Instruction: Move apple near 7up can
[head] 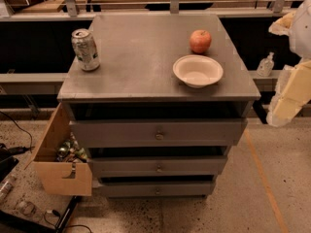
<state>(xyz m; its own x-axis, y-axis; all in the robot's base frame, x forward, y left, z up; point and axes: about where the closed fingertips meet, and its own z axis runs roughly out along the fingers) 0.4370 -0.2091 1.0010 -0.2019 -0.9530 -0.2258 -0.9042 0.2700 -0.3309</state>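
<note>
Apple (200, 41) was seen far right on the table (136, 76), just behind a white bowl (198, 71); the 7up can (85, 49) stood far left. The pincer (290, 93) was held beyond the right edge, and it was apart. A top grasp clear of the bowl was advised.

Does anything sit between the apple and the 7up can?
Nothing visible: bare cabinet top separates apple and 7up can. The white bowl sits in front, off that line. The gripper hangs at the right edge.
</note>
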